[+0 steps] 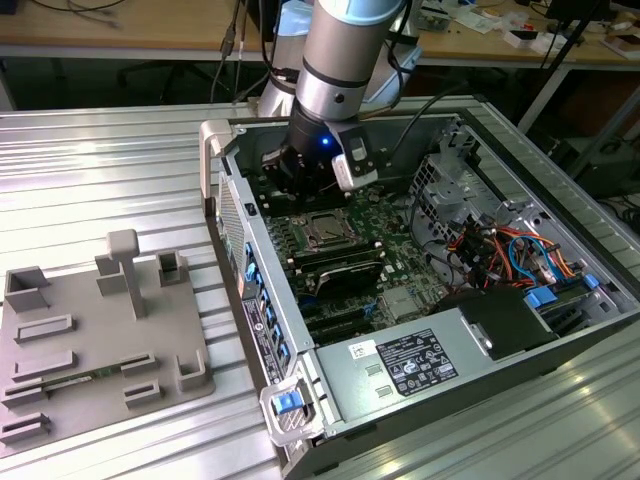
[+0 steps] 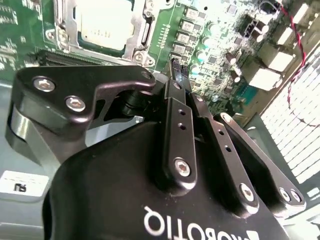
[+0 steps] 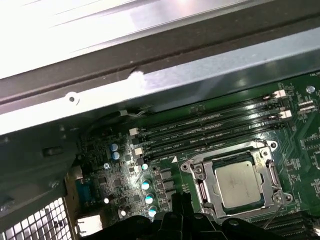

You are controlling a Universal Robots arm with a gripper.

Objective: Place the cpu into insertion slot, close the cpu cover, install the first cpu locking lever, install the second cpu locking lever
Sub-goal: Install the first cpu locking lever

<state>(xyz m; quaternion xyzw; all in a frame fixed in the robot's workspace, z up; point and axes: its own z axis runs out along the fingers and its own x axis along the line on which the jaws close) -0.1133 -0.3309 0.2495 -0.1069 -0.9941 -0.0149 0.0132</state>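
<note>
The cpu (image 3: 239, 184), a square chip with a dull silver top, lies flat in the insertion slot (image 1: 325, 232) on the green board. The cpu cover (image 3: 198, 176), a shiny metal frame, lies down around the chip, which shows through its window. In the second wrist view the cpu (image 2: 102, 25) and cover (image 2: 137, 42) sit just beyond the fingertips. My gripper (image 2: 178, 70) hangs above the board beside the socket, shut with nothing between its fingers. In the exterior view my gripper (image 1: 292, 188) is inside the case, just behind the socket.
Long black memory slots (image 3: 210, 127) run beside the socket, with the case's metal wall (image 3: 150, 75) behind them. A grey white-labelled box (image 1: 405, 365) fills the case's front. Coloured cables (image 1: 510, 250) crowd the exterior view's right. A grey fixture plate (image 1: 90, 340) lies outside on the left.
</note>
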